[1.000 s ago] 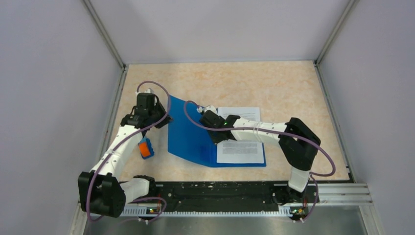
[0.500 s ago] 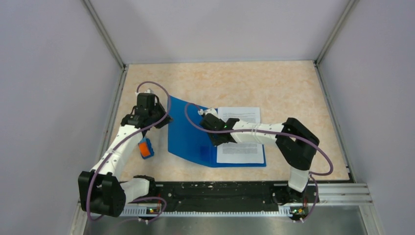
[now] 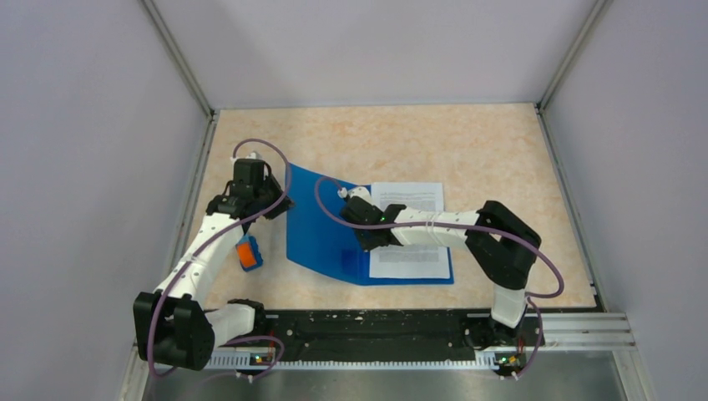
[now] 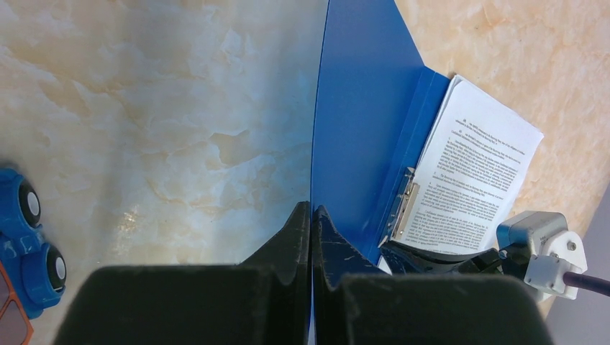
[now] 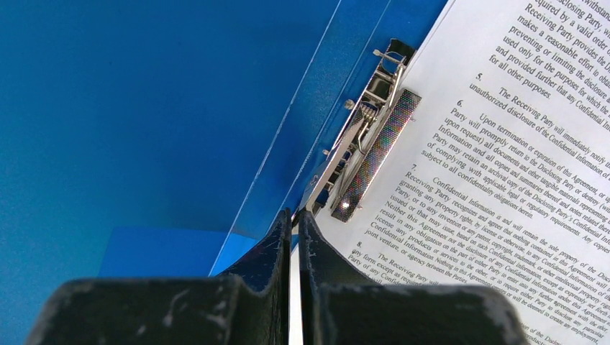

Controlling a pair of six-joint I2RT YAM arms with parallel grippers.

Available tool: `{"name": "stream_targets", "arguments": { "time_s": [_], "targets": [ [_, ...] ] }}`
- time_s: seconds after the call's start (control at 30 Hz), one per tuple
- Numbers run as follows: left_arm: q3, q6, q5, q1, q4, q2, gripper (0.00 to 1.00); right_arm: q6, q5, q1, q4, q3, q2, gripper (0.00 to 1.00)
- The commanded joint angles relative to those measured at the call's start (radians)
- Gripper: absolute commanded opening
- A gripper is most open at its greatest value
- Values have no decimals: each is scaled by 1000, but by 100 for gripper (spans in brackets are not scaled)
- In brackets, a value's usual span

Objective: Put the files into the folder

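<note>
- Top view: the folder (image 3: 321, 225) lies open mid-frame, cover raised, the files (image 3: 413, 251) on its right half
- Left wrist: left gripper (image 4: 311, 210) clamped on the cover's edge
- Right wrist: right gripper (image 5: 293, 214) pressed together beside the metal clip (image 5: 367, 129)

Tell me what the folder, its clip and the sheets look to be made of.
Apparently the folder is plastic: smooth, bright blue, its lifted cover curving without a crease. On its spine the clip is metal: shiny silver, with a wire spring. Lastly the files look like thin matte white paper, printed in black.
</note>
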Motion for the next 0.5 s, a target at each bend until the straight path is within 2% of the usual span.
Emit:
{"name": "stream_targets", "arguments": {
  "time_s": [0.0, 0.23, 0.47],
  "targets": [
    [4, 1, -37, 3, 59, -10, 0, 21, -43, 11, -101, -48, 127, 0],
    [-2, 11, -29, 4, 56, -16, 0, 33, -28, 11, -121, -44, 175, 0],
    [-8, 15, -84, 5, 26, -57, 0, 30, 8, 5, -139, -55, 105, 0]
  ]
}}
